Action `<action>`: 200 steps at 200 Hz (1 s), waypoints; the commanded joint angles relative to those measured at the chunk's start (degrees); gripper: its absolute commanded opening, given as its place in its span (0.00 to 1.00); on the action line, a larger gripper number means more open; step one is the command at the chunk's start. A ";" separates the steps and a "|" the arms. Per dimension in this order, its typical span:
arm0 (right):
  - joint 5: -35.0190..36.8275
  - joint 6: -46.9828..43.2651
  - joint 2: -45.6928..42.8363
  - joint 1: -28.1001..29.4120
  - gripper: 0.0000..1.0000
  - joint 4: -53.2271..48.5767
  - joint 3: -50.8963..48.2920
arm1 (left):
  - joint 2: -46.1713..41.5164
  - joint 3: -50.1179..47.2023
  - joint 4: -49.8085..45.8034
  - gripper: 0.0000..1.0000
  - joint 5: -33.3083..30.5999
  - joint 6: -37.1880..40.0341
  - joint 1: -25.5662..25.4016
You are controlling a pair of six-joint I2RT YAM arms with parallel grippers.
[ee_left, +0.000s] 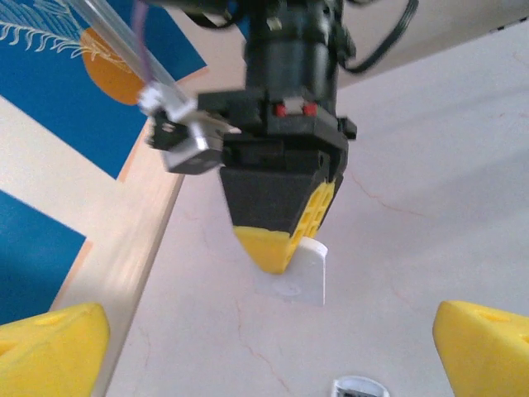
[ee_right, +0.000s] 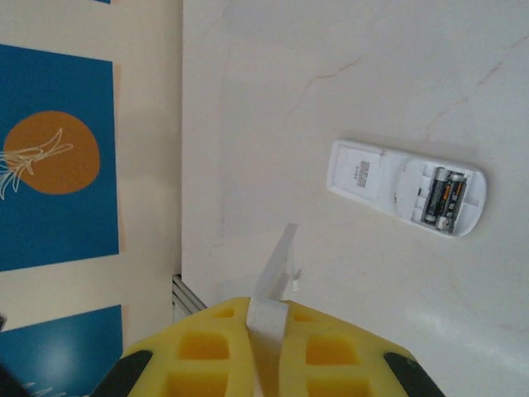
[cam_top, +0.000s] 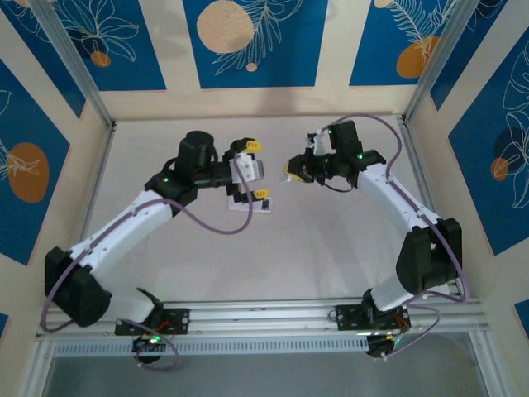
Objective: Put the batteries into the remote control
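We see both batteries [ee_right: 442, 197] seated in the remote control [ee_right: 405, 187], lying back-up on the counter [ee_right: 331, 83].
Our right pincer [ee_right: 266, 318] clamps the small white cover [ee_right: 277, 265]; our left pincer [cam_top: 256, 170] gapes wide.

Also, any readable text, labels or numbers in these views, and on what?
None legible.
Remote control back, small grey printed label: too small to read.
Batteries, wrapper print: blurred, unreadable.
White cover piece in right tool: blank on the side that shows.
Wall panels: drawings, no lettering.
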 commanded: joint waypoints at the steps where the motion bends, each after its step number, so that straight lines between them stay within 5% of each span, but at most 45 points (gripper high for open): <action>1: -3.77 4.39 1.85 0.54 0.04 14.52 -5.81 | -5.05 -3.10 -4.41 1.00 0.52 -3.26 2.63; 21: -2.29 5.30 6.55 2.28 0.04 21.30 -9.23 | -7.72 -4.93 -7.74 1.00 2.07 -8.03 6.34; 48: 0.55 5.47 13.05 4.70 0.04 28.36 -11.08 | -10.65 -10.10 0.52 1.00 9.85 -29.74 16.81; 69: 1.77 7.19 17.00 5.61 0.04 32.07 -11.20 | -12.37 -15.46 6.54 1.00 9.14 -39.05 20.36; 118: 3.84 7.28 22.27 7.47 0.04 33.33 -10.47 | -9.75 -19.97 7.31 1.00 10.24 -47.87 23.19; 200: 2.76 8.28 24.63 6.43 0.04 34.57 -10.67 | -7.86 -20.36 7.42 1.00 12.13 -48.84 23.39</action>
